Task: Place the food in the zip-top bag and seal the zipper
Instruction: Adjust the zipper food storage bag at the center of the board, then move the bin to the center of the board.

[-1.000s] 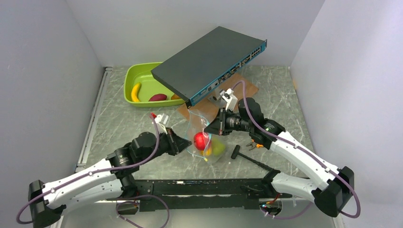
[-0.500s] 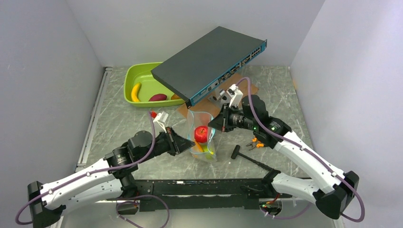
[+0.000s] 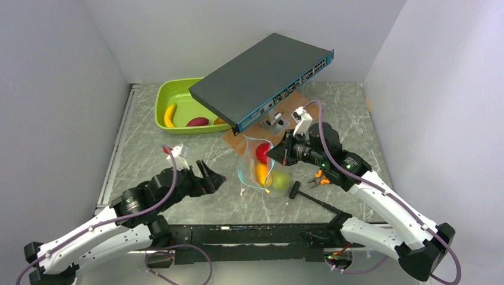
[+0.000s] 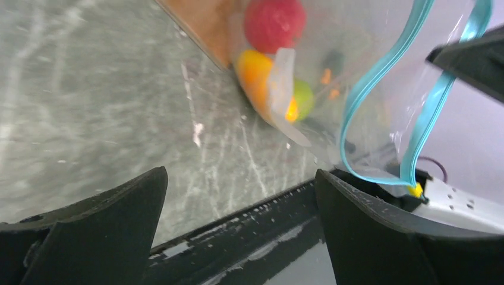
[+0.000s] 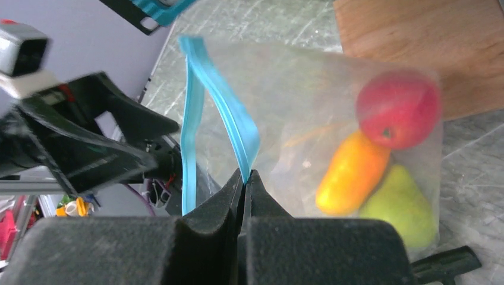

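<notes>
The clear zip-top bag [image 3: 245, 166] hangs over the table's middle with its mouth gaping. My right gripper [image 3: 277, 153] [image 5: 245, 173] is shut on one lip of the teal zipper [image 5: 229, 119], whose other lip [image 4: 380, 89] curves free. Inside the bag lie food pieces: a red apple [image 3: 261, 152] [image 5: 398, 110], an orange piece [image 3: 261, 173] [image 5: 352, 172] and a green pear [image 3: 279, 180] [image 5: 401, 205]. My left gripper [image 3: 209, 178] [image 4: 241, 175] stands wide open left of the bag, holding nothing. More food sits in the lime tray [image 3: 163, 95]: a banana [image 3: 170, 115] and a dark-red piece [image 3: 197, 122].
A dark network switch [image 3: 267, 74] leans tilted over the tray's right end and a wooden board [image 3: 300, 113]. A black hammer-like tool [image 3: 309, 196] and orange-handled pliers [image 3: 319, 178] lie right of the bag. A black rail [image 3: 249, 228] runs along the near edge.
My left gripper let go of the bag, opened wide and drew back to the left. My right gripper carried the bag slightly right and back, and the food inside shifted.
</notes>
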Action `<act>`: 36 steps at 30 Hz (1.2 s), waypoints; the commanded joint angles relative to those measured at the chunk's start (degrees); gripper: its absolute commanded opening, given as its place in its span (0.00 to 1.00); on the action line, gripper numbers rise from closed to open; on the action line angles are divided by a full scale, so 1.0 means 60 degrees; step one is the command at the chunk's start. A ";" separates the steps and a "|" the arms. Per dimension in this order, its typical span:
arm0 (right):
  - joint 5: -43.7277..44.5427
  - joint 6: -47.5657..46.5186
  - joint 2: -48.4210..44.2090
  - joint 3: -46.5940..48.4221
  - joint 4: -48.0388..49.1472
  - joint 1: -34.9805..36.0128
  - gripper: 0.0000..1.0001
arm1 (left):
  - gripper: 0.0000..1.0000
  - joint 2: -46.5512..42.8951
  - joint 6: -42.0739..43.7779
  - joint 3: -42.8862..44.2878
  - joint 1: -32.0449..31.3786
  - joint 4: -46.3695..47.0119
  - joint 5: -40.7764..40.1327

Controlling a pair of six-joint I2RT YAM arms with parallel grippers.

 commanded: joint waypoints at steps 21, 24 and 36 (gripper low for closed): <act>-0.0200 -0.0388 0.1138 -0.0663 0.1272 -0.0005 0.00 | 0.99 0.2456 0.3707 0.1345 1.0317 0.1745 0.5017; -0.0128 -0.0478 0.1106 -0.0693 0.1355 0.0004 0.00 | 0.95 0.3723 0.2934 0.1139 1.1911 0.3978 0.7147; 0.0119 -0.0628 0.1346 -0.0802 0.1558 0.0017 0.00 | 0.83 1.1788 0.3025 0.7766 1.1960 0.3220 0.9043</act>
